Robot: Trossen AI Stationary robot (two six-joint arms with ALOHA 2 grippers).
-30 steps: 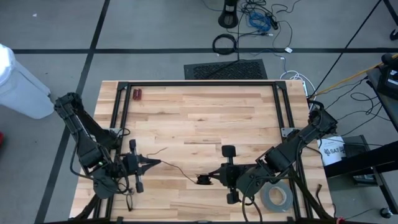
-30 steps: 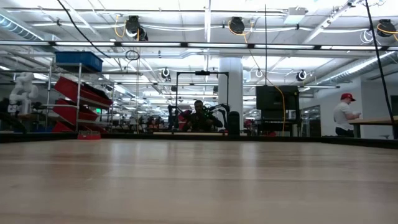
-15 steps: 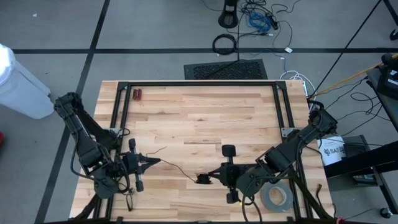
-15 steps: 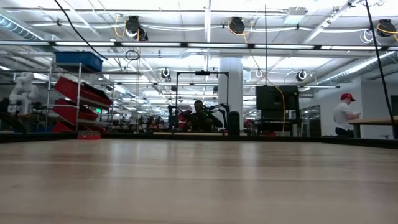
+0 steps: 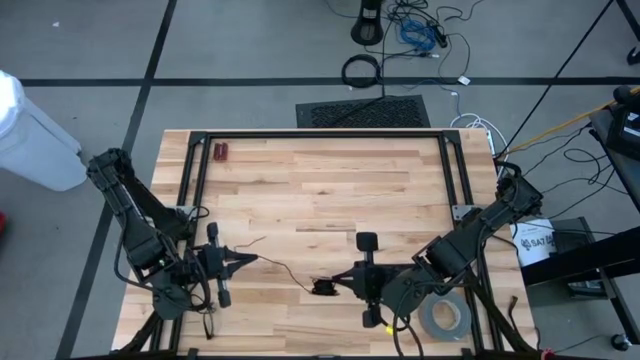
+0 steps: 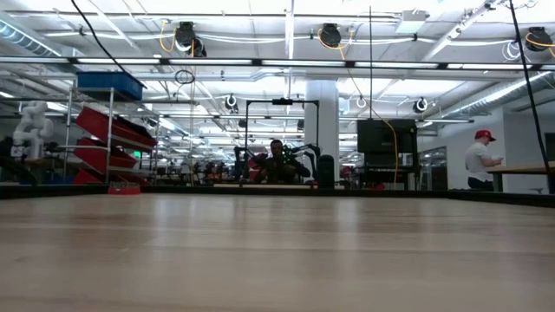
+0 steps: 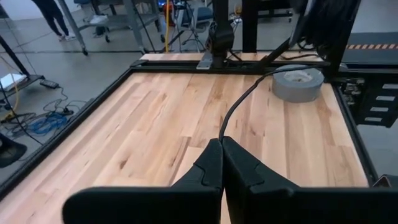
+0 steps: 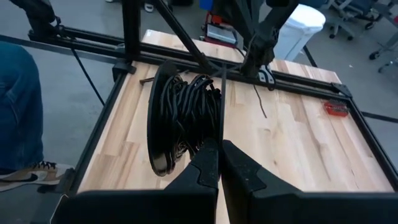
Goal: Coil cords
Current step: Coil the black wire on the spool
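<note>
The cord is a thin black one, wound for the most part into a small round bundle [image 8: 183, 118] [image 5: 324, 288]. One loose strand [image 7: 239, 102] [image 5: 285, 272] runs from the bundle across to my left gripper [image 7: 221, 144] [image 5: 254, 260], which is shut on it at the near left of the table. A short tail [image 8: 260, 102] [image 5: 256, 241] sticks out past that gripper. My right gripper [image 8: 219, 148] [image 5: 340, 284] is shut on the bundle near the table's near middle. Neither gripper shows in the low view, but a piece of the cord hangs into its upper left. My left gripper pinches the loose strand [image 7: 221, 137] between its two fingertips, close to the cord's free end. The fingers come nearly level from the table's left. From the tips the strand curves in a slack arc over to the bundle. My right gripper pinches the rim of the flat disc at one end of the bundle. The fingers come from the table's right, slanting a little down. The bundle stands on edge in front of the fingertips, above the tabletop.
A grey tape roll [image 5: 445, 318] [image 7: 298, 81] lies near the table's near right corner, beside my right arm. A small red object [image 5: 221, 152] [image 8: 336, 107] sits at the far left. A black frame [image 5: 320, 133] borders the wooden tabletop.
</note>
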